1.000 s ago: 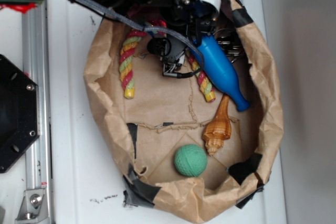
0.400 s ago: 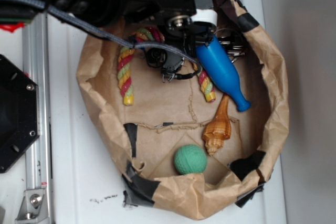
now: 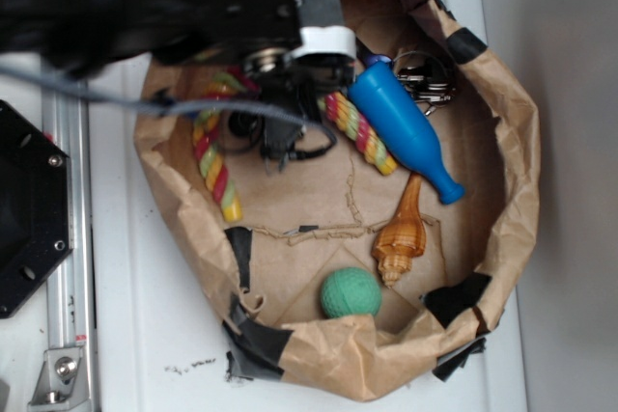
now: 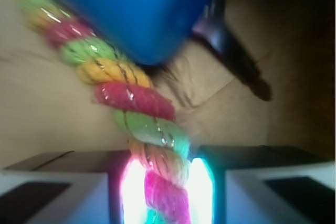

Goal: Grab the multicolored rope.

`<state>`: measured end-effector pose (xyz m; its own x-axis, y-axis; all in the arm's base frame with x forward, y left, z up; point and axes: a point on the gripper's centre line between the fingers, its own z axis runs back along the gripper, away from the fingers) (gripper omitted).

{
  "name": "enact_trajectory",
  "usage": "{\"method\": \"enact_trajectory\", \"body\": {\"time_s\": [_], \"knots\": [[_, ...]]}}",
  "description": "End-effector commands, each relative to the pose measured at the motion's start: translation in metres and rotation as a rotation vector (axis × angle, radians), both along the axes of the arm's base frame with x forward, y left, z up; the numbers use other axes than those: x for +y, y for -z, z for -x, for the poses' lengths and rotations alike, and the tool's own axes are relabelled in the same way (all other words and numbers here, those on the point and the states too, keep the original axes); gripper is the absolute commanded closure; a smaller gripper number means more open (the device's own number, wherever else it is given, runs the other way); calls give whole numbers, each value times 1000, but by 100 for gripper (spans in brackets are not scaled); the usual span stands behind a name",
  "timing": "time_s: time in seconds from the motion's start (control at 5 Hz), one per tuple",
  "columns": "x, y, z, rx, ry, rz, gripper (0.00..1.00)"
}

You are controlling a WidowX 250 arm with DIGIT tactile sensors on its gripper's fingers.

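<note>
Under the dark arm, tool clamped on multicolored rope, bend hidden, wrist view blurred.

Black arm entering from the upper-left corner of the bench, blurred, reaching across the top edge toward centre. Pincer pointing downward beneath the wrist, its two fingers near-closed, clamped on the multicolored rope between them.
</note>
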<state>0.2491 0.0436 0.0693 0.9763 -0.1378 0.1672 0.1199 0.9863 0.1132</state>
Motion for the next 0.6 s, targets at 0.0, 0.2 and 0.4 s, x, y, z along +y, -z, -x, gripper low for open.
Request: {"method": "enact_trajectory", "body": {"time_s": [0.0,0.2,0.4], "knots": [[-38,-91,-19,-2,-257,-14,100],[-37,-86,-25,14,-337,-5,100],[-35,-80,-25,26,-334,28,100]]}}
